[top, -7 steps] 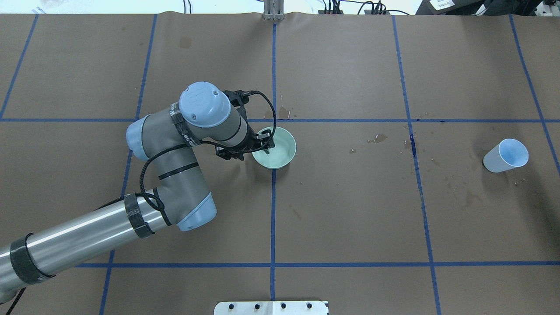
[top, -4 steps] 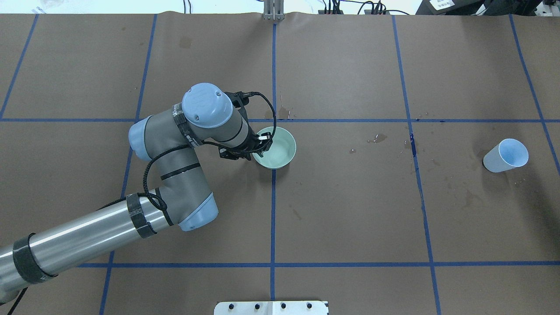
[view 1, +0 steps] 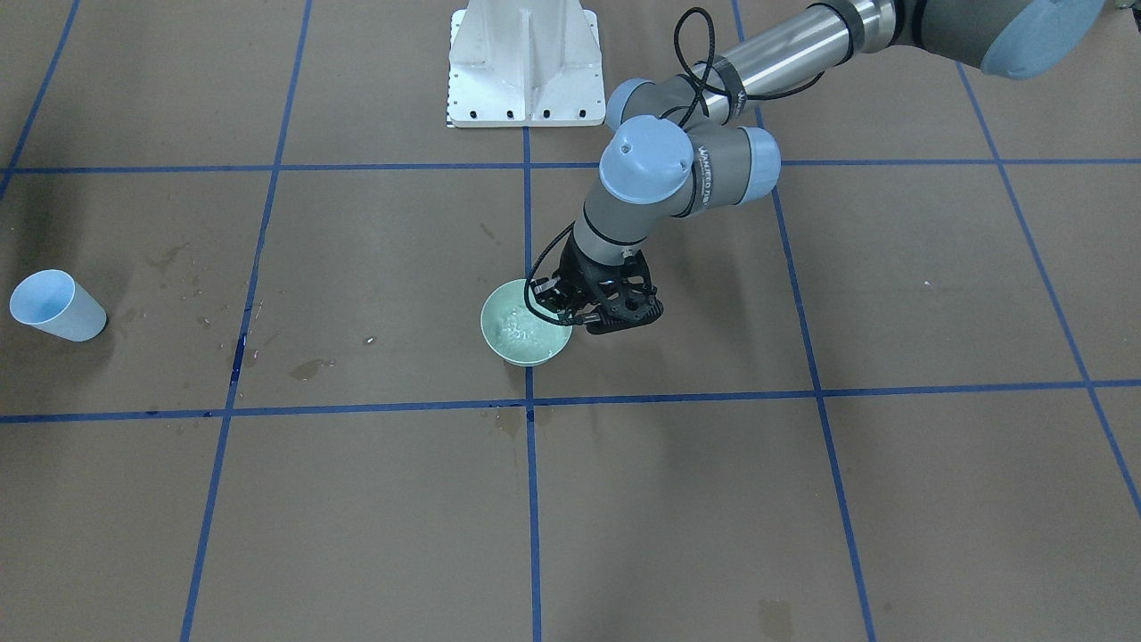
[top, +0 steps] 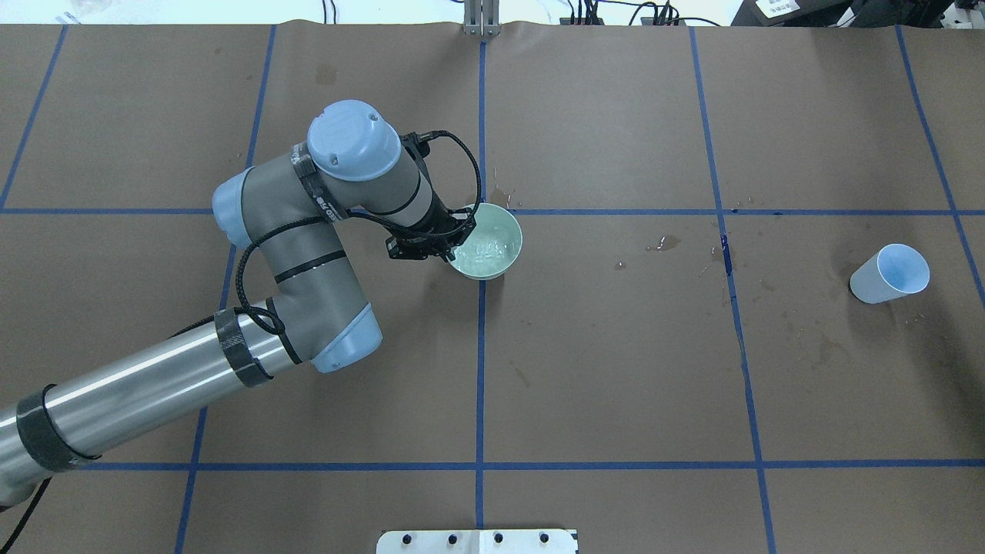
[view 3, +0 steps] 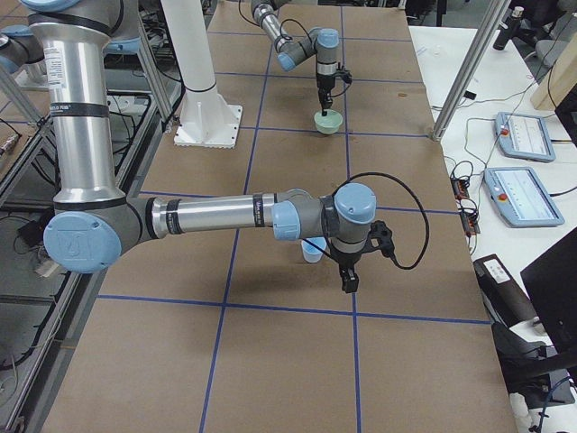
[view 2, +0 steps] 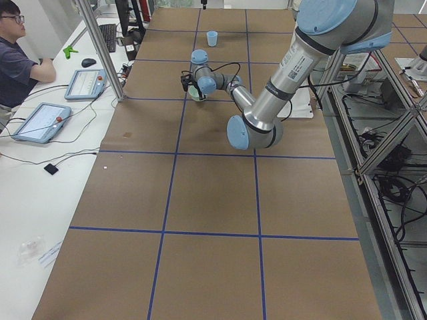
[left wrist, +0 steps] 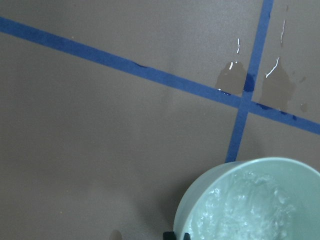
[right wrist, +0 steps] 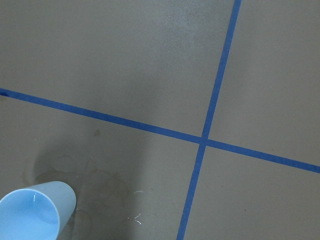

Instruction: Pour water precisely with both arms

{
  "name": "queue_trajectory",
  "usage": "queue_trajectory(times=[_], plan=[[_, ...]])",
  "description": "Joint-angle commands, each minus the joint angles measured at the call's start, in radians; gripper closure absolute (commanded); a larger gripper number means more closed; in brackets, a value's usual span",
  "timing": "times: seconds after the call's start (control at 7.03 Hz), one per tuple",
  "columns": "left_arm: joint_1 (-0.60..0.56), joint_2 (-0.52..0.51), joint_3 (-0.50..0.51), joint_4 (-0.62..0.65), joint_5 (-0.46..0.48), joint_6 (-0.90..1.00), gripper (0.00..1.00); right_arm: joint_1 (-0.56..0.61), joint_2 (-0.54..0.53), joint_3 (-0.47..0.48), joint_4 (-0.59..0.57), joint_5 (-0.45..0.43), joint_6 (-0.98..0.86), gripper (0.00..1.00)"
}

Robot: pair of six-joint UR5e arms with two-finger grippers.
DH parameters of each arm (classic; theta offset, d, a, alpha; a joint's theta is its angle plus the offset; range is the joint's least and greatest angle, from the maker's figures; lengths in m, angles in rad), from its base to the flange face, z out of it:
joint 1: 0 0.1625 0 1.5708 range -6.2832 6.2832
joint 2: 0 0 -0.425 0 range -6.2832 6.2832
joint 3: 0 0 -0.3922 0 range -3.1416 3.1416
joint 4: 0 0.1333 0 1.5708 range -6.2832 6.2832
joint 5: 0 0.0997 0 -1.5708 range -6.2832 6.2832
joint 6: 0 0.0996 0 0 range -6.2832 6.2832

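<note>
My left gripper (top: 460, 235) is shut on the near-left rim of a pale green bowl (top: 492, 245), one finger inside and one outside. The bowl (view 1: 521, 337) holds water (left wrist: 245, 210) that ripples and glints. A light blue cup (top: 889, 273) stands far off at the table's right end. The same cup (right wrist: 32, 212) shows at the lower left corner of the right wrist view. My right gripper (view 3: 347, 281) hangs beside the cup (view 3: 312, 251); it shows only in the exterior right view, and it is open.
Wet stains (top: 666, 244) mark the brown paper between bowl and cup. The white pedestal (view 1: 524, 62) stands at the robot's side of the table. A person (view 2: 17, 67) sits at a side table with tablets (view 2: 40, 123).
The left arm has carried the bowl a little away from the robot. The water in it now ripples. The blue cup has not moved.
</note>
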Motion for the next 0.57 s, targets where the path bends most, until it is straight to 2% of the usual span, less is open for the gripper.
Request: queue_trajectory(times=[0.0,0.14,0.43], plan=[[-0.145,0.068,-0.043,0.003,-0.149,0.052,1.0,0.005,0.001,0.0,0.0,0.002,0.001,0.0],[-0.203,0.183,-0.116,0.003,-0.195,0.152,1.0,0.005,0.0,0.003,0.0,0.013,0.004,0.0],[-0.329,0.482,-0.269,0.001,-0.261,0.428,1.0,0.005,-0.014,0.038,-0.002,0.025,0.014,0.0]])
